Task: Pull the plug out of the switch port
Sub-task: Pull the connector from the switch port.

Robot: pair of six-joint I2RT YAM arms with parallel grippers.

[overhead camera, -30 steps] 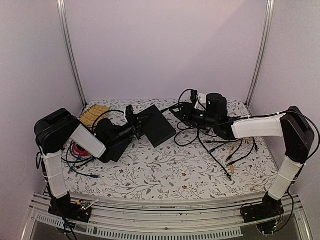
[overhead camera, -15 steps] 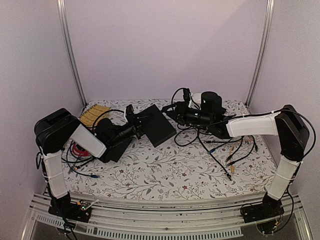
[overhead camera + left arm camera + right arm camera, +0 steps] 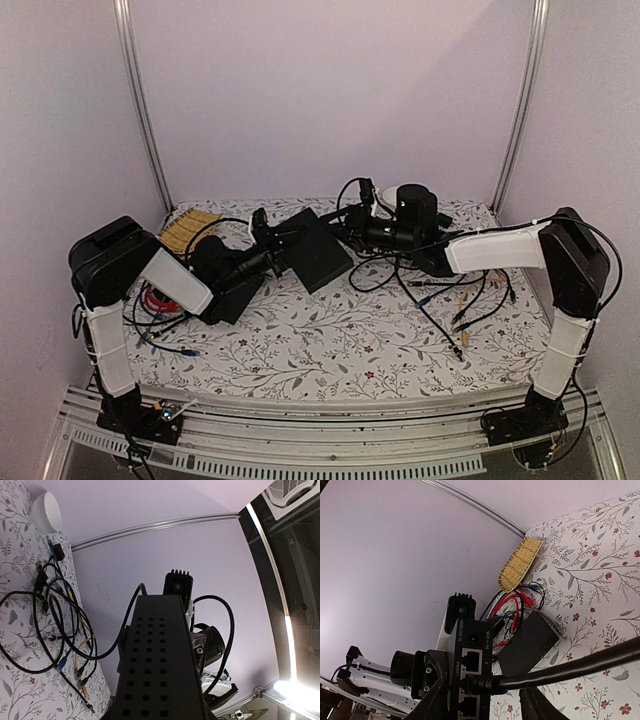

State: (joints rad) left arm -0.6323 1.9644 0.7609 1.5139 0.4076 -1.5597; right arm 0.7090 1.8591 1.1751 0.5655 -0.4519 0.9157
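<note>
My left gripper [image 3: 272,258] is clamped on one end of the flat, matte black rectangular switch [image 3: 318,250] and holds it out toward the middle of the floral-patterned tablecloth [image 3: 330,340]. I cannot make out my own left fingers in the left wrist view. The vented broad face of the switch [image 3: 160,670] fills the lower middle of that view and runs straight away from the camera.

From above, the long axis of the switch lies diagonally, from back-left to front-right. The long edge with the row of sockets is the one away from my left gripper, and it points right and slightly back, at my right arm. In the right wrist view that socket edge [image 3: 470,652] faces the camera squarely, with the sockets running in a line down the picture.

The black plug [image 3: 479,684] is seated in one of those sockets. Its thick black cable [image 3: 570,665] sweeps off to the right, close under the lens. My right gripper [image 3: 484,687] is parted, with one of its fingers [image 3: 437,702] on each side of the plug. There is a visible gap on the right side, so I have not pinched it. From above, the right gripper [image 3: 345,228] sits just at the back-right edge of the switch.

Left of the switch, a flat black slab [image 3: 527,642] lies on the cloth. Near it are some red wires [image 3: 512,605] and a woven straw-coloured basket [image 3: 520,562]. A tangle of loose dark cables [image 3: 450,295] lies under my right arm.
</note>
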